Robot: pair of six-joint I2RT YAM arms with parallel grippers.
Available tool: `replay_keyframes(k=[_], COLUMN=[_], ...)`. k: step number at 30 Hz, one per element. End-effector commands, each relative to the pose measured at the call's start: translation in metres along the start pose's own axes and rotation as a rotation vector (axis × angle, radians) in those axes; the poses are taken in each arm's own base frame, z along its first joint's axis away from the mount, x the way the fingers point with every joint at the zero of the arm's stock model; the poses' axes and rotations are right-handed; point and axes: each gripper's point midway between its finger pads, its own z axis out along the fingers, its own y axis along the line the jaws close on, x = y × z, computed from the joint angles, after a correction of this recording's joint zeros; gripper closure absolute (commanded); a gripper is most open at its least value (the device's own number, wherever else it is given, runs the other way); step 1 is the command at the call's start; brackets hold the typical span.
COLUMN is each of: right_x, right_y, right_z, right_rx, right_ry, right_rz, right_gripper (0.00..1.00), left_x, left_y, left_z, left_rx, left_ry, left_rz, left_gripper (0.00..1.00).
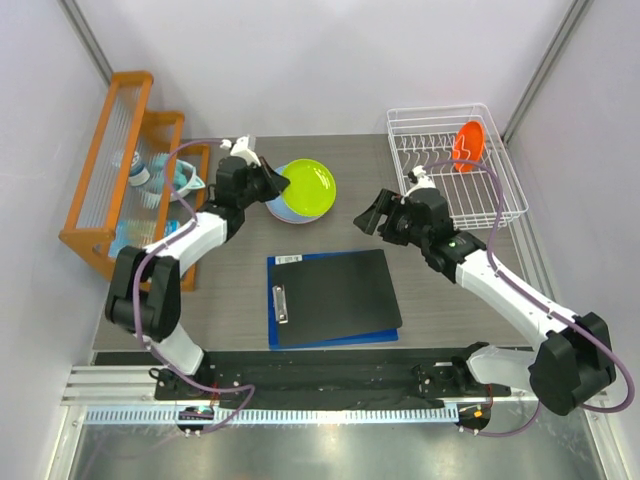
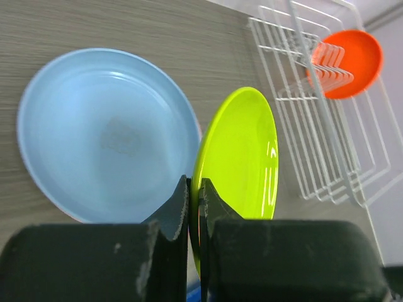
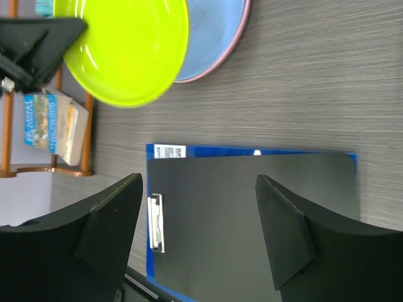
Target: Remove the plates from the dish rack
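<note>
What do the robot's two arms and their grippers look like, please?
Both arms have white links with black joint housings: the left arm and the right arm. A lilac cable loops along each. The left gripper and right gripper have matte black, wedge-shaped fingers.

Left gripper point(image 2: 195, 189) clamped, right gripper point(image 3: 198, 189) spread wide.

four plates point(image 1: 308, 186), one dish rack point(image 1: 482, 196), two clipboards point(image 1: 335, 295)

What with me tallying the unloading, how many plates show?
4: green plate in the left gripper, blue plate on a pink plate on the table, orange plate in the rack.
</note>
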Motion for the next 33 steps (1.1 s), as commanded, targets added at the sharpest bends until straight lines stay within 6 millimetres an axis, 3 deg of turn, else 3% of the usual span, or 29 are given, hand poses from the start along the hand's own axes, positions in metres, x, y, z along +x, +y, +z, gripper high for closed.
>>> replay_keyframes(k=[1, 3, 4, 6, 7, 10, 11, 13, 16, 17, 18, 19, 20, 21, 23, 24, 29, 31, 32, 33], right_x=[-0.018, -0.018, -0.02, -0.02, -0.021, -0.02, -0.019, -0.018, -0.018, -0.02, -0.02, -0.023, -0.027, -0.034, -0.054, -0.063, -0.153, -0.192, -0.205, -0.227], right_y=[-0.003, -0.005, -0.005, -0.008, -0.009, -0.014, -0.017, -0.019, -0.021, -0.02, -0.021, -0.021, -0.021, -0.025, -0.033, -0.037, -0.079, -0.082, -0.1, -0.098], right_z=[-0.002, -0.001, 0.0, 0.002, 0.003, 0.008, 0.01, 0.011, 0.014, 0.014, 0.015, 0.015, 0.015, 0.014, 0.012, 0.01, -0.013, -0.026, -0.024, -0.031], right_rx=[0.026, 0.033, 0.037, 0.048, 0.05, 0.065, 0.072, 0.075, 0.08, 0.078, 0.082, 0.083, 0.087, 0.116, 0.187, 0.223, 0.592, 0.667, 0.727, 0.749], right_ry=[-0.056, -0.055, -0.057, -0.055, -0.055, -0.044, -0.038, -0.033, -0.028, -0.031, -0.028, -0.036, -0.043, -0.064, -0.106, -0.126, -0.317, -0.402, -0.412, -0.46], right_rz=[-0.044, -0.055, -0.059, -0.065, -0.069, -0.08, -0.078, -0.081, -0.086, -0.088, -0.09, -0.092, -0.104, -0.108, -0.132, -0.151, -0.247, -0.263, -0.254, -0.25], right_gripper=[0.22, 0.22, 0.22, 0.22, 0.22, 0.22, 0.22, 0.22, 0.22, 0.22, 0.22, 0.22, 0.22, 0.21, 0.21, 0.21, 0.18, 0.14, 0.14, 0.14], left_x=[-0.021, -0.022, -0.013, -0.018, -0.008, -0.008, 0.001, -0.003, 0.008, 0.011, 0.013, 0.014, 0.014, 0.013, 0.015, 0.007, 0.004, -0.007, 0.002, 0.002], left_y=[0.029, 0.044, 0.053, 0.06, 0.07, 0.08, 0.09, 0.094, 0.107, 0.109, 0.111, 0.111, 0.11, 0.106, 0.105, 0.098, 0.083, 0.061, 0.054, 0.046], left_z=[0.024, 0.032, 0.04, 0.05, 0.059, 0.073, 0.079, 0.084, 0.089, 0.089, 0.088, 0.087, 0.086, 0.084, 0.077, 0.072, 0.037, 0.018, 0.009, 0.002], left_rx=[-0.043, -0.059, -0.064, -0.057, -0.072, -0.057, -0.07, -0.063, -0.082, -0.084, -0.082, -0.076, -0.066, -0.056, -0.058, -0.051, -0.063, -0.015, -0.002, 0.014], left_ry=[-0.023, -0.023, -0.001, -0.011, 0.013, 0.022, 0.041, 0.027, 0.044, 0.044, 0.04, 0.04, 0.038, 0.033, 0.042, 0.025, 0.027, 0.009, 0.027, 0.027], left_rz=[-0.016, -0.037, -0.052, -0.053, -0.063, -0.076, -0.083, -0.091, -0.104, -0.105, -0.11, -0.111, -0.111, -0.113, -0.118, -0.113, -0.124, -0.122, -0.127, -0.125], left_gripper=[1.0, 1.0, 1.0, 1.0, 1.0, 1.0, 1.0, 1.0, 0.99, 0.89, 0.61, 0.48, 0.42, 0.27, 0.13, 0.01, 0.01, 0.01, 0.0, 0.01])
